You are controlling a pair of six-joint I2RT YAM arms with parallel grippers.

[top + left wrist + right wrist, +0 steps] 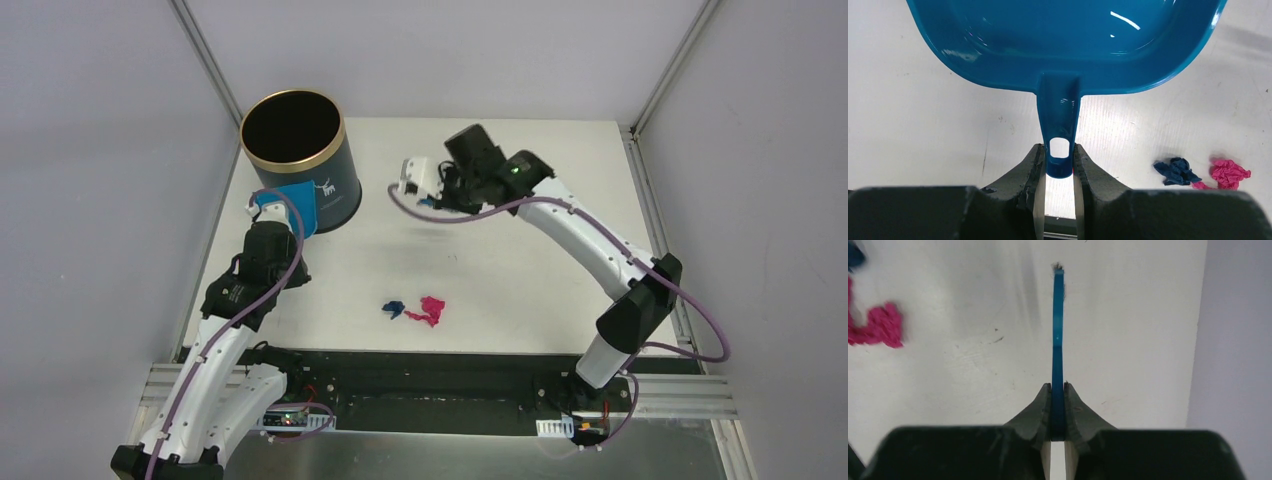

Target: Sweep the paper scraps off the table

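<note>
Tools in hand: left gripper (1059, 164) clamps the dustpan (1063, 45) handle by the bin (320, 190), right gripper (1057, 390) pinches the brush (1058, 330) farther back, and the paper scraps (420, 310) lie near the table (520, 280) front edge, so I reckon both tools must now come down beside them.

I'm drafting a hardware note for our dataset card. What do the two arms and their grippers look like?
The left arm and right arm are alike: white tubular links, black joint housings, and a purple cable looping alongside. A green light glows near the right wrist. The left gripper and right gripper have dark, tapering wedge-shaped fingers with pale inner faces.
</note>
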